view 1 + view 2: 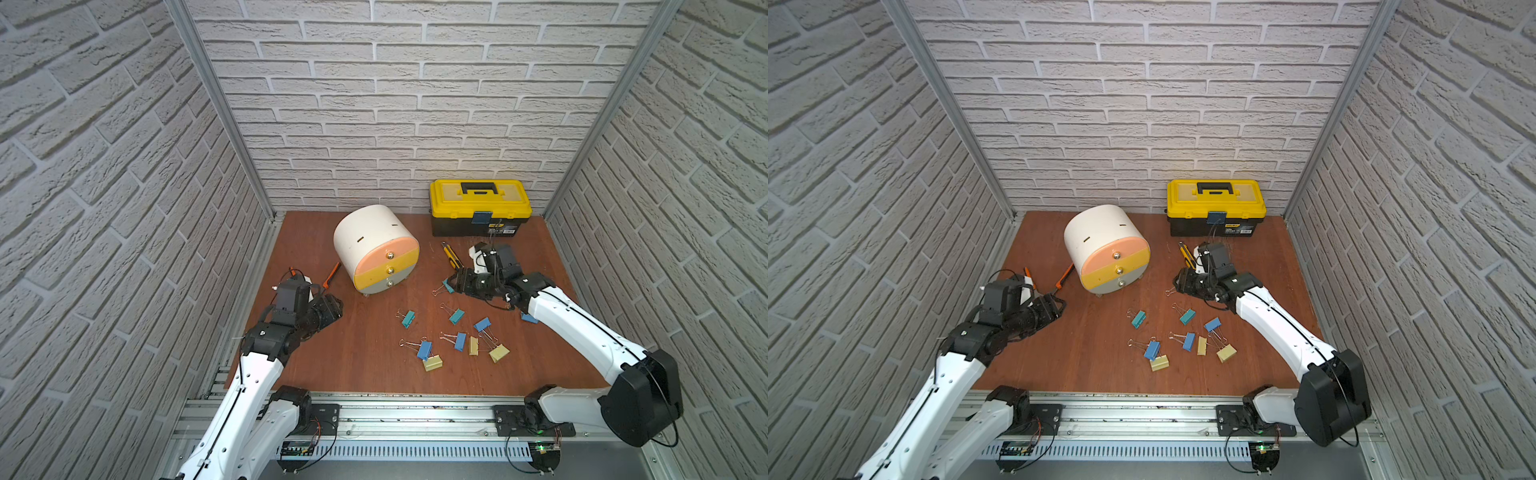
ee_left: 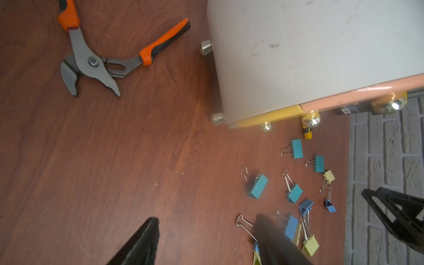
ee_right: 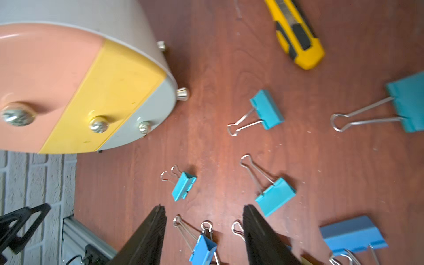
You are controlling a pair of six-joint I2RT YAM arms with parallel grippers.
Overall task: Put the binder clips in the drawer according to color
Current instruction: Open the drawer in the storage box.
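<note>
Overhead stereo pair – wrist cams close, prob. downward.

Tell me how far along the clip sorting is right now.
Nothing looks done: the drawer cabinet has all three fronts shut, and the binder clips lie scattered on the table in both top views. Nothing is in hand; the right tool and left tool are open and empty in their wrist views. Left: opening drawers and sorting every teal, blue and yellow clip.

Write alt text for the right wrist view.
Open gripper above a wooden table strewn with teal clips and blue clips. Nearby stand the drawer unit, all drawers closed, and a yellow utility knife.
</note>
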